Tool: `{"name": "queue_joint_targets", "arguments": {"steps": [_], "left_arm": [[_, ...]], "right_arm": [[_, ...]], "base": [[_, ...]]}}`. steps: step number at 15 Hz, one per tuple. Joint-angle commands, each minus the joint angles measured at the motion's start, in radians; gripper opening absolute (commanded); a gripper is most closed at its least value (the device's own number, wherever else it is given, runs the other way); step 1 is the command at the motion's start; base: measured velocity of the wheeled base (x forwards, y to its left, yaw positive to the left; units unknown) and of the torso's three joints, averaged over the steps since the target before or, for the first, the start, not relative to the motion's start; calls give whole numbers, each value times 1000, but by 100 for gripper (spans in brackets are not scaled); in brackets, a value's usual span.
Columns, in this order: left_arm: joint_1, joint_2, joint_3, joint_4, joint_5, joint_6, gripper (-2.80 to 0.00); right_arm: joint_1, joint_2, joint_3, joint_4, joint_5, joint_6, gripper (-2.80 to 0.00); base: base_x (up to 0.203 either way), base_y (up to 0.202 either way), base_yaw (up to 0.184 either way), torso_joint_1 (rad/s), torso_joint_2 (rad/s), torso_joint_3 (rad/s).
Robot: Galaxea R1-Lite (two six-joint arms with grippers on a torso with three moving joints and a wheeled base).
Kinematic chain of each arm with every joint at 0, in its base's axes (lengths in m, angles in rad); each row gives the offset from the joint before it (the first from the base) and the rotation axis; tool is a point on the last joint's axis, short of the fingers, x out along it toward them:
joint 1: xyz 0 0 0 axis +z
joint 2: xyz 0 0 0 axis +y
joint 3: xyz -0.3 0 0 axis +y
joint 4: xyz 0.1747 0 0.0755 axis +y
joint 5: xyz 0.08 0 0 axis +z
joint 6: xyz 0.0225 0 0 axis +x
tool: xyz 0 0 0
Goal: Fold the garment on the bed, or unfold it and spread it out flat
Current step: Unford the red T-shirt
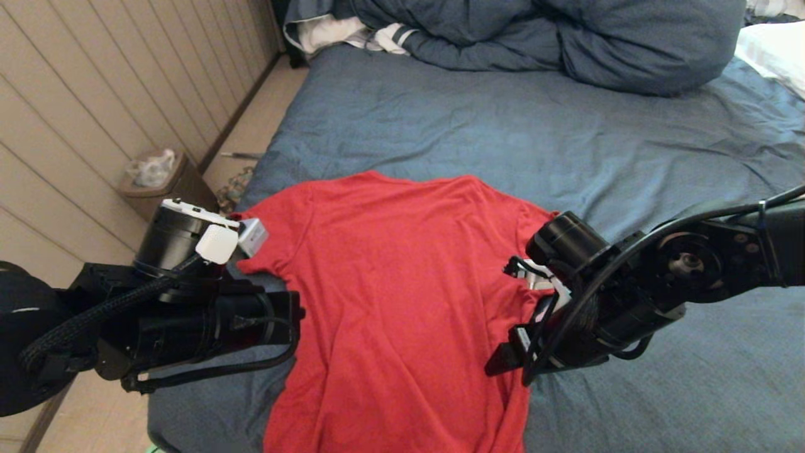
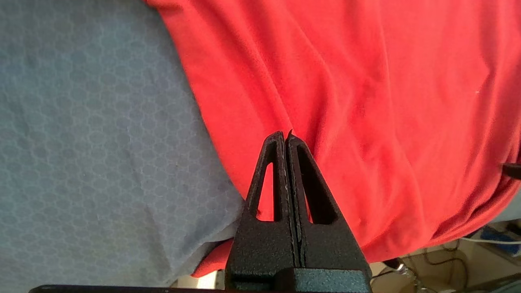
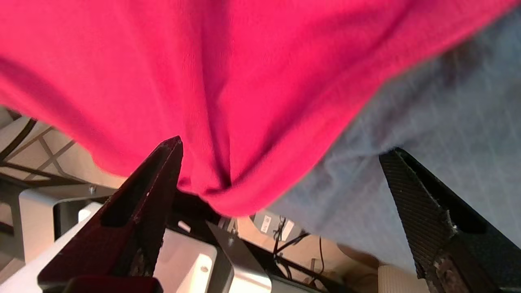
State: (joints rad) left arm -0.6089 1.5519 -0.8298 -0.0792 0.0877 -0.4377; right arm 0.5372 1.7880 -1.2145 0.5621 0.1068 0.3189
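Note:
The red T-shirt (image 1: pixel 402 283) lies spread on the slate-blue bed (image 1: pixel 629 163), plain side up, collar end away from me and hem hanging over the near edge. My left arm (image 1: pixel 207 327) hovers at the shirt's left side. Its gripper (image 2: pixel 285 136) is shut with nothing between the fingers, tips just above the red cloth (image 2: pixel 386 101) near its side edge. My right arm (image 1: pixel 585 302) is at the shirt's right side. Its gripper (image 3: pixel 283 152) is open, and the shirt's lower corner (image 3: pixel 220 195) droops off the bed edge between the fingers without touching them.
A bunched dark-blue duvet (image 1: pixel 566 38) and a white striped cloth (image 1: pixel 352 34) lie at the head of the bed. A white pillow (image 1: pixel 773 50) sits far right. A small bin (image 1: pixel 157 182) stands on the floor by the panelled wall on the left.

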Motion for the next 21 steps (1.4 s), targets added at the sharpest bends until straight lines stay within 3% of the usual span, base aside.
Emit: {"name": "queue_joint_targets", "arguments": {"steps": [1, 10, 15, 21], "left_arm": [[1, 4, 0, -1, 1, -6, -280], [1, 7, 11, -17, 1, -9, -280], [17, 5, 12, -39, 1, -9, -280], [38, 5, 12, -39, 1, -9, -280]], "right_arm": [[1, 28, -4, -5, 0, 2, -280], [-12, -43, 8, 0, -56, -5, -280], [-147, -157, 19, 2, -82, -87, -280], [-296, -156, 4, -5, -82, -176, -280]], "base": [[0, 0, 0, 0, 0, 0], [0, 0, 0, 0, 0, 0], [0, 0, 0, 0, 0, 0], [0, 0, 0, 0, 0, 0]]}}
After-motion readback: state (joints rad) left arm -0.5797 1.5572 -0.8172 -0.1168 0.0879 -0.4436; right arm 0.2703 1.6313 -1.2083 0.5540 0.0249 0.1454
